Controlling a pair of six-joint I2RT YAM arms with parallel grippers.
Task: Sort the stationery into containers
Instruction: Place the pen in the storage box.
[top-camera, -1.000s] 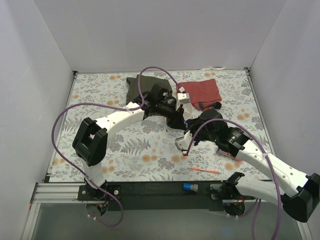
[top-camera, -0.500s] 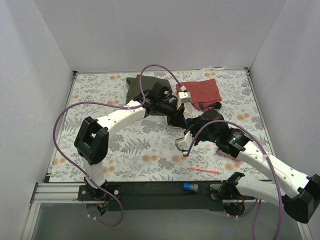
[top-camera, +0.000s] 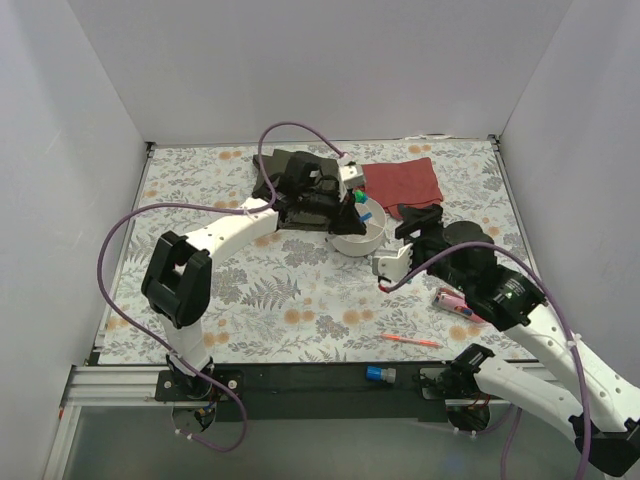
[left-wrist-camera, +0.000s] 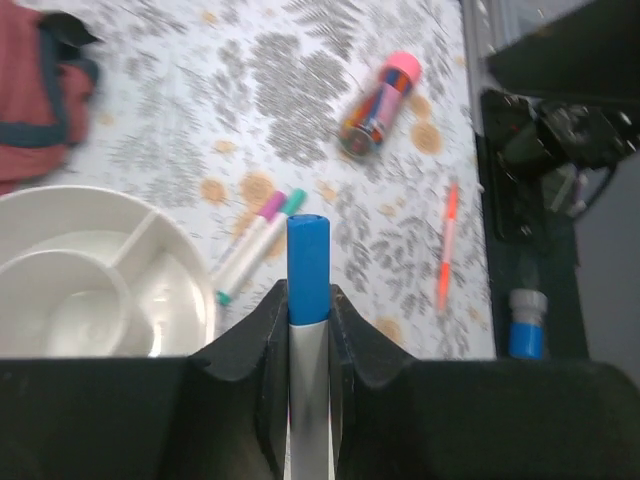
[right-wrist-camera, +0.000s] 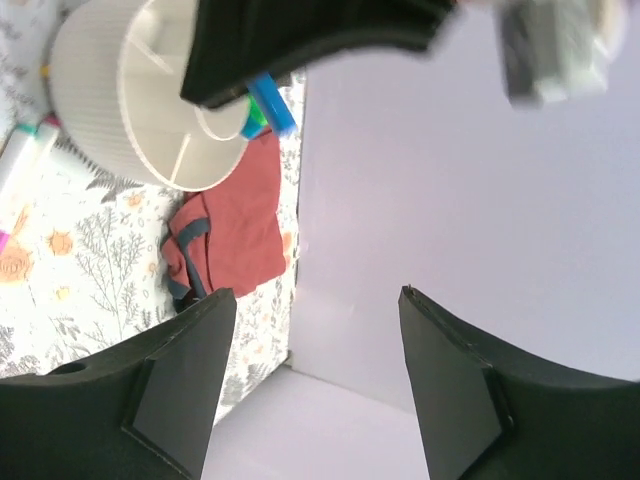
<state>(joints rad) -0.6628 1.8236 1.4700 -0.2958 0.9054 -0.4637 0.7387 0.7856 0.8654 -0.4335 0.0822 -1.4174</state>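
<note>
- From above: the left gripper (top-camera: 352, 206) hangs right over the white bowl (top-camera: 362, 247). It is pinched on a blue-capped marker (top-camera: 366, 214), and the cap pokes out over the bowl.
- The bowl sits mid-table (top-camera: 250, 290), close to the red cloth (top-camera: 400, 182). The gripper covers most of its inside here, so its contents can't be read from this angle.
- The right gripper (top-camera: 392, 265) is just beside the bowl on its right side. The fat pink tube (top-camera: 455, 303) and the pink-orange pen (top-camera: 410, 341) lie nearer the bases, well apart from the bowl.
- Left wrist view: the jaws are narrow, clamped on the marker's barrel, with the blue cap sticking out ahead.
- Below them the bowl's dividers show a round middle cell and outer cells. Every part in view is bare (only part of the bowl is in frame).
- Two thin white pens (left-wrist-camera: 255, 243) lie side by side on the table, just beside the bowl's wall and outside it.
- Right wrist view: the fingers are spread wide with nothing between them. The bowl's ribbed wall shows from the side, with the blue cap over its rim.
</note>
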